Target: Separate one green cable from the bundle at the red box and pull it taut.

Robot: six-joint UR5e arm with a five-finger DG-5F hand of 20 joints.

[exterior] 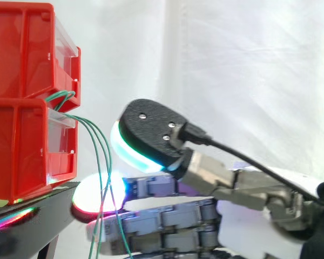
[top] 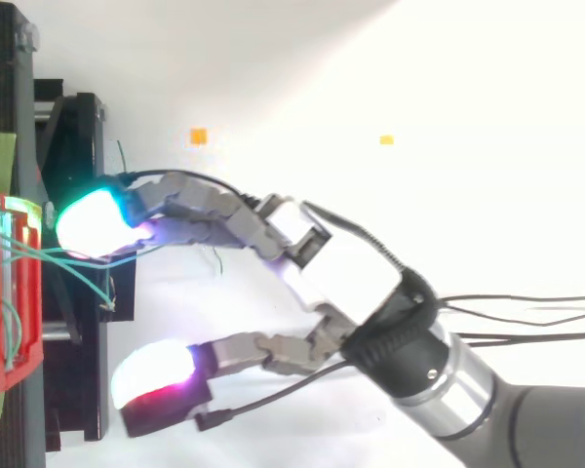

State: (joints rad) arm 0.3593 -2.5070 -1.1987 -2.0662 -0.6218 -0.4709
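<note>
Robot hand (top: 343, 271) reaches toward the stand with its fingers spread and nearly straight, thumb well apart, pinching nothing. Its glowing fingertips (exterior: 86, 197) sit right by the green cables (exterior: 100, 162), which hang slack as a bundle from between the stacked red bins (exterior: 21, 151) and down past the black stand (exterior: 43, 199). No single cable looks separated yet; picking one out, gripping it and pulling it taut all remain.

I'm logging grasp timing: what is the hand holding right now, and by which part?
Nothing: the hand is open, and the thin green cables hang slack from the red plastic bins past its fingertips.
</note>
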